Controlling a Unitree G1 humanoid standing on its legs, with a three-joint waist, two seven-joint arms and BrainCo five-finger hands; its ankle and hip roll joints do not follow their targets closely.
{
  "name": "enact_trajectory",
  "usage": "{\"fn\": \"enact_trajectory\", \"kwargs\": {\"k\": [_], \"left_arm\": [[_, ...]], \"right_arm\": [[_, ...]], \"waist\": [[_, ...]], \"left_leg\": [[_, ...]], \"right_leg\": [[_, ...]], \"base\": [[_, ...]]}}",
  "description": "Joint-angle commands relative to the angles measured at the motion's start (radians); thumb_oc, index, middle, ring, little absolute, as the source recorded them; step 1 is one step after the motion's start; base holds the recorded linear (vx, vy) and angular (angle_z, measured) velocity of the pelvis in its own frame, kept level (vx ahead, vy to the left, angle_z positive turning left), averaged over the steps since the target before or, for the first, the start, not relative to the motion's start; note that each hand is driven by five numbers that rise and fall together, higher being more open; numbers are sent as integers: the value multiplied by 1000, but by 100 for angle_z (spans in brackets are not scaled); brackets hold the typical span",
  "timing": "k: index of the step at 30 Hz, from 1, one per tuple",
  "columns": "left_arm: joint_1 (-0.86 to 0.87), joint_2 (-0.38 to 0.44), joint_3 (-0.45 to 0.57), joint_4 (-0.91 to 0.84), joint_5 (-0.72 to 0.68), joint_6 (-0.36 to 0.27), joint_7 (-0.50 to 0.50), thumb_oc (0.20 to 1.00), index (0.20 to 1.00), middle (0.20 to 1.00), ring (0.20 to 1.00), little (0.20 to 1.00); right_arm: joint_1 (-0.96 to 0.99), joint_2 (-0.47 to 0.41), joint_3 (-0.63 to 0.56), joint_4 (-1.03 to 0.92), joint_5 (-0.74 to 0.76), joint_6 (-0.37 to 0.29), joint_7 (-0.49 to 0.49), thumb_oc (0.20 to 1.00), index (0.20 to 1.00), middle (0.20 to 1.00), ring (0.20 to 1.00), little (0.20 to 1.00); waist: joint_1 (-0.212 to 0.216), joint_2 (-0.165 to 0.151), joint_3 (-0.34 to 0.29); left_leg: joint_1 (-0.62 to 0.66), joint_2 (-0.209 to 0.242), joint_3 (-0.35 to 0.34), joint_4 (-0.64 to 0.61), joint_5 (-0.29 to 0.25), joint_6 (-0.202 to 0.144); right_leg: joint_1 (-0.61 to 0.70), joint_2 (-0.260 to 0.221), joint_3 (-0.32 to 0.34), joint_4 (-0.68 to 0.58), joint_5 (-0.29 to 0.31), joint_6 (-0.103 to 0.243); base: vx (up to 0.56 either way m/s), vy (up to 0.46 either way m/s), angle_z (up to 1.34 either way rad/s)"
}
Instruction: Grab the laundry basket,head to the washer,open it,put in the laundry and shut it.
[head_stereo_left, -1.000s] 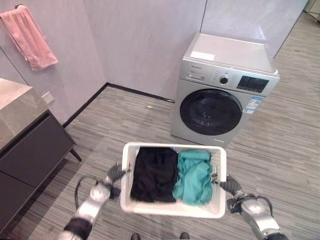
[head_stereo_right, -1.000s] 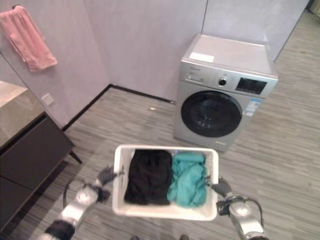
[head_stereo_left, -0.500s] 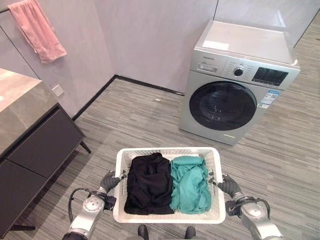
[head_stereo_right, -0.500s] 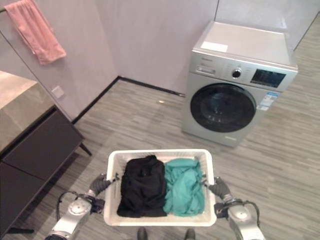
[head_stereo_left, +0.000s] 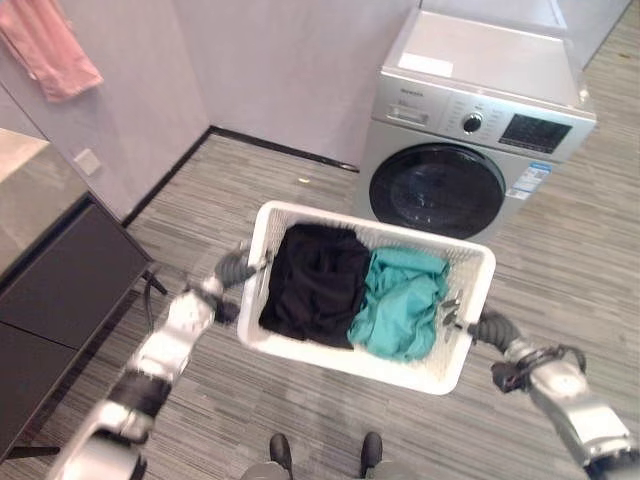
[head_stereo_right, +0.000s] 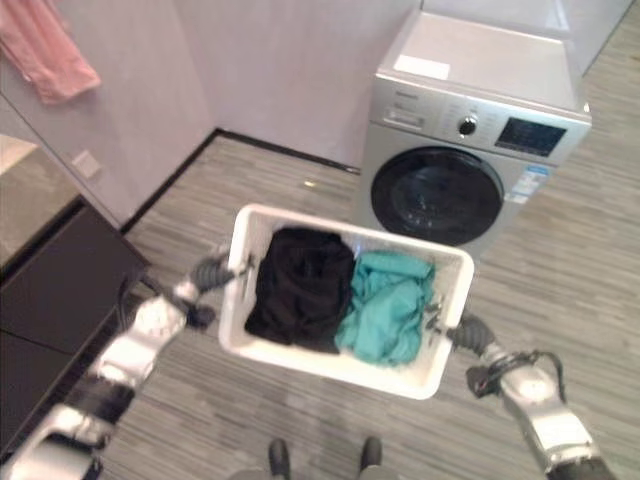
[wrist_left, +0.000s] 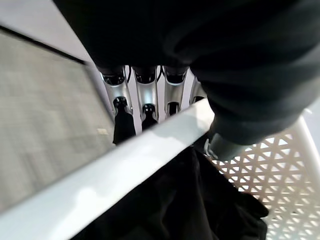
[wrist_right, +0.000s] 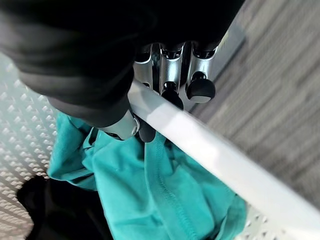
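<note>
Washer (head_stereo_left: 478, 160): upper right of frame, door closed.
Laundry basket (head_stereo_left: 455, 370): centre frame, carried tilted, holding black clothes (head_stereo_left: 316, 282) and teal clothes (head_stereo_left: 402, 303).
Left hand (head_stereo_left: 234, 268): fingers (wrist_left: 145, 95) curled round the rim.
Right hand (head_stereo_left: 490, 327): fingers (wrist_right: 172, 80) gripping the opposite rim.
Risk: tilt could spill laundry or loosen a grip.

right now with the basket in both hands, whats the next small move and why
Probably a short step on toward the washer: its door is shut, and the basket, holding black and teal laundry, is gripped by the left hand and right hand, above open floor.
</note>
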Motion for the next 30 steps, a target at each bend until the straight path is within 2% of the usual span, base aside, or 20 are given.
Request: {"fn": "enact_trajectory", "kwargs": {"k": [1, 2, 3, 4, 5, 6, 7, 10, 13, 15, 17, 18, 20, 21, 22, 23, 24, 26, 28, 30], "left_arm": [[-189, -20, -39, 76, -40, -73, 16, 200, 200, 200, 200, 200], [-191, -21, -41, 78, -40, -74, 16, 200, 200, 200, 200, 200], [-243, -35, -81, 99, -57, -71, 19, 200, 200, 200, 200, 200], [-300, -49, -123, 124, -62, -69, 24, 200, 200, 200, 200, 200], [-331, -32, -132, 141, -73, -68, 35, 200, 200, 200, 200, 200], [-331, -32, -132, 141, -73, -68, 35, 200, 200, 200, 200, 200], [-342, -9, -129, 140, -104, -68, 38, 200, 200, 200, 200, 200], [-371, 16, -132, 179, -153, -77, 52, 200, 200, 200, 200, 200], [-404, 36, -122, 219, -161, -89, 69, 200, 200, 200, 200, 200], [-409, 35, -124, 229, -163, -92, 71, 200, 200, 200, 200, 200], [-425, 34, -131, 256, -153, -93, 71, 200, 200, 200, 200, 200], [-425, 36, -129, 253, -157, -94, 73, 200, 200, 200, 200, 200], [-411, 32, -127, 247, -170, -101, 79, 200, 200, 200, 200, 200], [-410, 30, -128, 247, -170, -101, 79, 200, 200, 200, 200, 200], [-399, 30, -124, 240, -183, -104, 88, 200, 200, 200, 200, 200], [-392, 35, -119, 231, -190, -100, 90, 200, 200, 200, 200, 200], [-381, 48, -111, 219, -198, -97, 91, 200, 200, 200, 200, 200], [-368, 85, -94, 175, -209, -83, 91, 200, 200, 200, 200, 200], [-347, 100, -77, 143, -223, -80, 96, 200, 200, 200, 200, 200], [-347, 101, -79, 146, -224, -81, 100, 200, 200, 200, 200, 200]], "right_arm": [[-65, -111, -91, 11, 52, -34, -4, 200, 200, 200, 200, 200], [-64, -110, -93, 10, 52, -34, -4, 200, 200, 200, 200, 200], [-39, -116, -140, 11, 61, -34, -17, 200, 200, 200, 200, 200], [-24, -117, -175, -12, 70, -38, -30, 200, 200, 200, 200, 200], [-62, -132, -164, -9, 67, -47, -38, 200, 200, 200, 200, 200], [-63, -132, -164, -8, 67, -47, -38, 200, 200, 200, 200, 200], [-118, -151, -149, 23, 72, -46, -51, 200, 200, 200, 200, 200], [-199, -177, -104, 87, 94, -44, -74, 200, 200, 200, 200, 200], [-207, -182, -103, 89, 103, -48, -75, 200, 200, 200, 200, 200], [-198, -180, -107, 83, 101, -48, -74, 200, 200, 200, 200, 200], [-173, -189, -124, 58, 98, -53, -68, 200, 200, 200, 200, 200], [-156, -193, -143, 50, 104, -51, -66, 200, 200, 200, 200, 200], [-121, -208, -162, 31, 114, -58, -59, 200, 200, 200, 200, 200], [-117, -209, -165, 29, 114, -57, -59, 200, 200, 200, 200, 200], [-99, -214, -176, 12, 118, -60, -60, 200, 200, 200, 200, 200], [-92, -223, -182, -1, 123, -62, -62, 200, 200, 200, 200, 200], [-105, -238, -180, -7, 139, -74, -68, 200, 200, 200, 200, 200], [-117, -254, -195, -33, 160, -86, -82, 200, 200, 200, 200, 200], [-114, -264, -222, -64, 156, -94, -102, 200, 200, 200, 200, 200], [-121, -257, -218, -71, 147, -92, -108, 200, 200, 200, 200, 200]], "waist": [[3, 6, -11], [4, 6, -12], [-16, 17, -8], [-36, 23, 18], [-45, 33, 49], [-45, 33, 49], [-57, 42, 57], [-78, 52, 67], [-103, 44, 69], [-104, 49, 67], [-107, 29, 36], [-113, 30, 20], [-131, 40, -10], [-131, 42, -12], [-137, 47, -23], [-136, 45, -29], [-128, 43, -30], [-106, 27, -18], [-90, 3, -2], [-72, -6, 11]], "left_leg": [[-31, 14, 17, 135, -151, 15], [-34, 13, 17, 137, -152, 16], [-27, 4, 1, 128, -155, 36], [-18, -3, -11, 133, -159, 55], [12, 0, 8, 130, -176, 70], [12, 0, 8, 130, -175, 70], [79, -7, 17, 103, -207, 71], [134, -6, 26, 80, -230, 59], [184, -3, 17, 75, -257, 37], [200, 3, 15, 78, -273, 34], [247, 6, 27, 94, -302, 16], [255, 23, 24, 115, -317, 10], [255, 77, 18, 193, -285, -12], [252, 81, 17, 197, -287, -15], [231, 132, 5, 280, -222, -36], [200, 168, 1, 377, -178, -38], [146, 224, -16, 536, -83, -60], [54, 285, -88, 759, 45, -62], [-65, 303, -158, 905, 71, -35], [-160, 211, -205, 868, -13, -16]], "right_leg": [[19, -106, -29, 67, -42, 72], [15, -107, -28, 71, -44, 72], [-24, -107, -10, 209, -81, 64], [-109, -94, 22, 402, -88, 65], [-175, -103, -12, 540, -86, 76], [-176, -103, -12, 539, -86, 76], [-212, -108, -30, 540, -82, 93], [-258, -80, 3, 383, -59, 87], [-287, -71, 69, 158, 10, 107], [-277, -74, 65, 113, 30, 117], [-258, -94, -14, 93, 57, 118], [-237, -88, -26, 99, 57, 117], [-208, -44, 2, 125, 40, 88], [-209, -42, 0, 127, 37, 87], [-197, -7, 9, 151, 7, 56], [-176, 14, 5, 157, -18, 30], [-136, 47, -9, 151, -44, -10], [-69, 120, 13, 123, -88, -85], [-5, 151, 44, 103, -118, -125], [14, 142, 77, 108, -127, -119]], "base": [[5, 94, 3], [45, 176, 10], [48, 212, 14], [76, 306, 12], [36, 188, 17], [225, 154, -7], [272, 57, -27], [273, -10, -59], [300, -118, -25], [272, -122, 3], [430, -248, 6], [425, -245, 12], [363, -243, 20], [306, -310, 34], [263, -317, 20], [361, -501, -3], [307, -516, -9], [301, -534, -14], [288, -383, -67], [165, -63, -36]]}}
